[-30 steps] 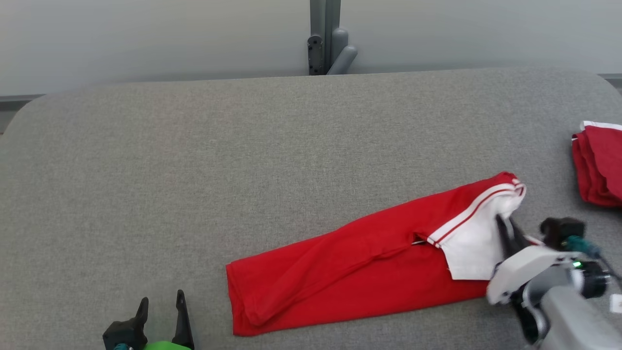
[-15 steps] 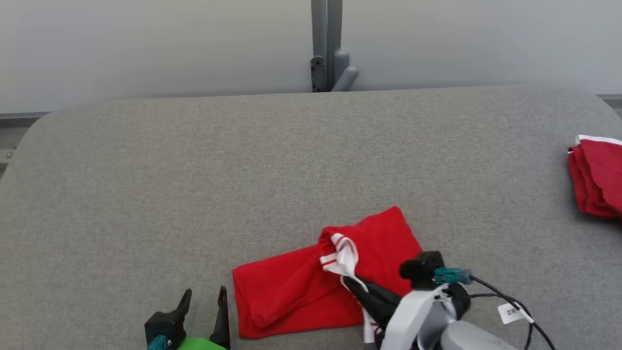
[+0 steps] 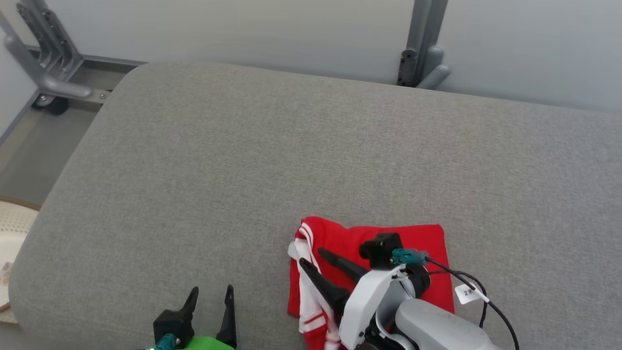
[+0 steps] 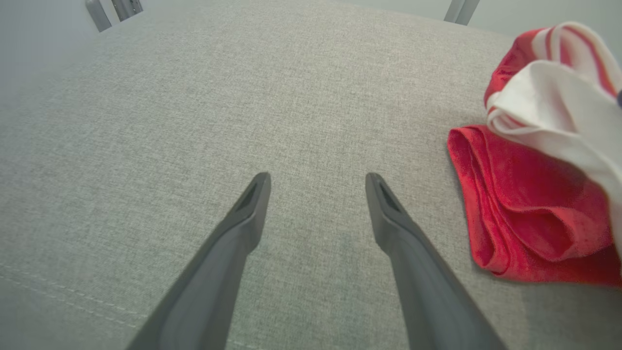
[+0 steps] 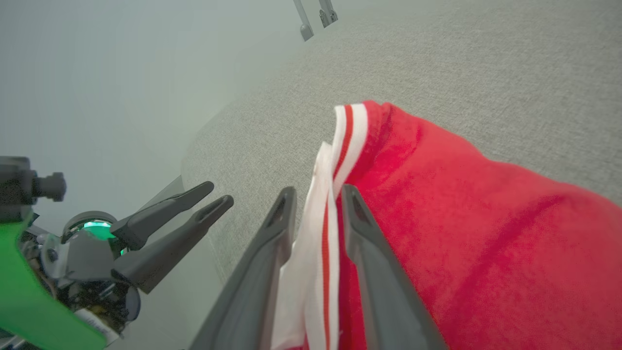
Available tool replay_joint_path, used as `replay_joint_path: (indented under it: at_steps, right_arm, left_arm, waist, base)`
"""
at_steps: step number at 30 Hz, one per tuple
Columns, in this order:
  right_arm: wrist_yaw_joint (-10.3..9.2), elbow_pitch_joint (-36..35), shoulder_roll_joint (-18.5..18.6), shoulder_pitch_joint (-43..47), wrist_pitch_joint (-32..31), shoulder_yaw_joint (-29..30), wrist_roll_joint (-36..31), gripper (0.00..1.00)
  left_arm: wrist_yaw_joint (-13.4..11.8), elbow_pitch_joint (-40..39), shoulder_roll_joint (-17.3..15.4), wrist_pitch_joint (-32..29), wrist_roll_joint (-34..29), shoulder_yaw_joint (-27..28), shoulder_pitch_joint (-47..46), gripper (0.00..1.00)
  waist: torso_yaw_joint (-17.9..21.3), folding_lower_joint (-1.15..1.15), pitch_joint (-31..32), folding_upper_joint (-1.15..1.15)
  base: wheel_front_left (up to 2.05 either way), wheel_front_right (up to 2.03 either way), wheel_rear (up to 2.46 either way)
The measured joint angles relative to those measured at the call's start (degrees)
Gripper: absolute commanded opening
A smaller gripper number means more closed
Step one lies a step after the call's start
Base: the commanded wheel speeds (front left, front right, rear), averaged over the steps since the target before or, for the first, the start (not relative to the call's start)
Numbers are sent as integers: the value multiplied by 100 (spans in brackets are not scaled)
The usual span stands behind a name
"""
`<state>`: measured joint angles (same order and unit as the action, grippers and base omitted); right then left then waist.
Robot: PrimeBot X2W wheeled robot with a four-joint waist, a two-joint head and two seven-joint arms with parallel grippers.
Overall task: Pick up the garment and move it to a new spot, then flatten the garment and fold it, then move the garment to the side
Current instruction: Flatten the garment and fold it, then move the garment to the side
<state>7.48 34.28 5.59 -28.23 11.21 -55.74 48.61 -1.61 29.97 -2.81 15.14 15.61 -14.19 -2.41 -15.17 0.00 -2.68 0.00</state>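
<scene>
Folded red garment (image 3: 335,236) with white striped trim, lying near the front edge of the grey cushion (image 3: 291,146), right of its middle. Right gripper (image 3: 311,256) over the cushion there, fingers partway apart, striped trim between them. Left gripper (image 3: 211,289) at the cushion's front edge, spread wide, holding nothing.

Soft matt cloth garment (image 3: 340,236), coarse-woven table (image 3: 291,146)

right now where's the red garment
In the head view the garment lies folded at the near edge of the grey cushion, right of the left gripper, its striped edge between the fingers of the right gripper.
</scene>
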Motion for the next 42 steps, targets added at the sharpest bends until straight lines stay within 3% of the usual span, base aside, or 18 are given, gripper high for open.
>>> replay_joint_path:
  at_steps: [4,7,14,18,21,32,42]
  right_arm:
    - [0,356,-57,-164,278,166,16,100]
    - [2,569,99,-157,359,588,-59,100]
    - [2,-235,592,591,383,2693,-1462,100]
    - [0,-598,623,1223,383,3704,-2069,100]
    - [0,-826,520,1579,385,4111,-2470,100]
    - [1,-1339,30,2314,383,4722,-3070,100]
    - [0,-1381,-43,2395,385,4643,-3165,100]
  left_arm:
    - [-64,-89,-3,-1,37,189,13,100]
    - [-69,-194,-1,-1,30,312,13,100]
    - [-99,-480,-1,0,-64,580,8,100]
    - [-85,-586,1,0,-159,769,17,100]
    - [-65,-662,0,0,-197,909,65,100]
    - [42,-803,2,0,-464,1184,328,100]
    - [42,-871,3,0,-439,1179,444,100]
  waist:
    - [-138,0,-33,0]
    - [-62,0,-42,0]
    - [441,0,-49,0]
    - [784,0,-26,0]
    - [1028,0,0,0]
    - [1669,0,189,0]
    - [1765,0,304,0]
  base:
    - [0,0,0]
    - [0,0,0]
    - [0,0,0]
    - [0,0,0]
    - [0,0,0]
    - [0,0,0]
    - [0,0,0]
